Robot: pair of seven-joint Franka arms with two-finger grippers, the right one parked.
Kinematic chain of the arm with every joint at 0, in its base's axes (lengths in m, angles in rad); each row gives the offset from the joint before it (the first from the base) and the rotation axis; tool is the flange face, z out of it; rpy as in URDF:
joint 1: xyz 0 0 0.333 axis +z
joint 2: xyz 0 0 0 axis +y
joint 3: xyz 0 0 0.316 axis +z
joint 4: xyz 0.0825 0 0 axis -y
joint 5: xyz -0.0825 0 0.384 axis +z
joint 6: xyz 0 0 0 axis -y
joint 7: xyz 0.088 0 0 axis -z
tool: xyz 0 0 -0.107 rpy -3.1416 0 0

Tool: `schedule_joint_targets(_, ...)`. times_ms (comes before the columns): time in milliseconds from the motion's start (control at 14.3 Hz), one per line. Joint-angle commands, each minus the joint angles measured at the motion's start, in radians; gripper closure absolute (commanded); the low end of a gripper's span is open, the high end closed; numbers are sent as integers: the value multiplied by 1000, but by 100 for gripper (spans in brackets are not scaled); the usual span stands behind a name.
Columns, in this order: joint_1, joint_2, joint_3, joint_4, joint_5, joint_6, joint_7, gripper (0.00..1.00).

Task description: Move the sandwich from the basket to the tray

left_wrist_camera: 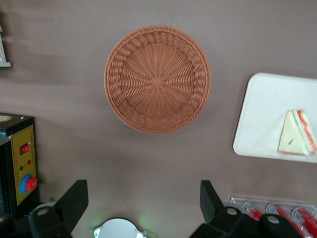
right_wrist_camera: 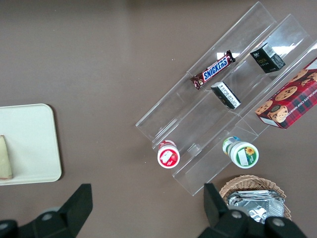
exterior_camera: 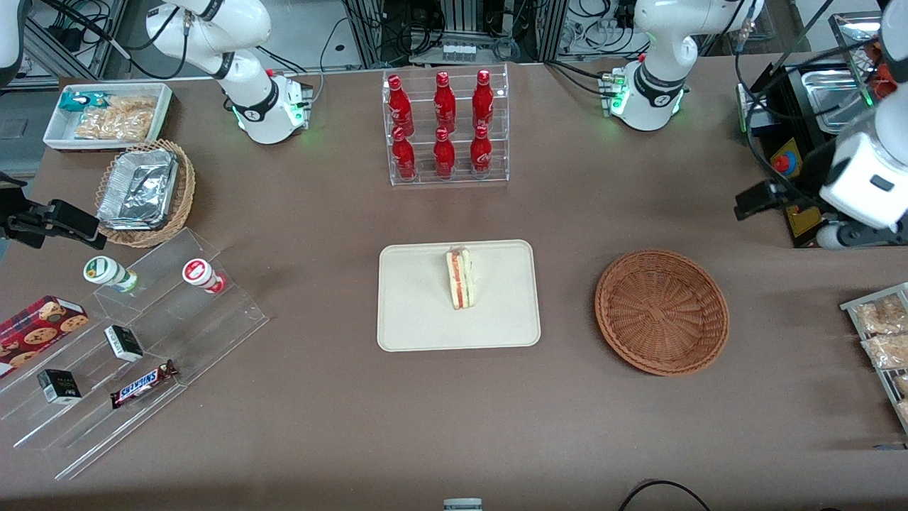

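Robot lab: arm bases (exterior_camera: 642, 96), cable clutter, staged snack table (exterior_camera: 319, 213).

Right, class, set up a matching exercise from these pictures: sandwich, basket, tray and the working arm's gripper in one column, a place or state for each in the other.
1 sandwich
2 basket
3 tray
4 gripper

A empty, toward the working arm's end of the table
B jaws open, above the table
C lying on the tray
D in front of the bottle rack

Pairs: 1-C, 2-A, 3-D, 4-B

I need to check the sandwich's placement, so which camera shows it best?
The front view: the sandwich lies whole on the tray. The left wrist view shows it small; the right wrist view cuts it off. The open gripper is high above the table beside the basket.
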Motion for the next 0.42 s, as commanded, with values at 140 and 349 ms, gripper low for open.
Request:
schedule_joint_targets(140,55,-105,-68,-103,14,8,11,0)
schedule_joint_targets(349,55,-104,-66,-107,14,9,9,0)
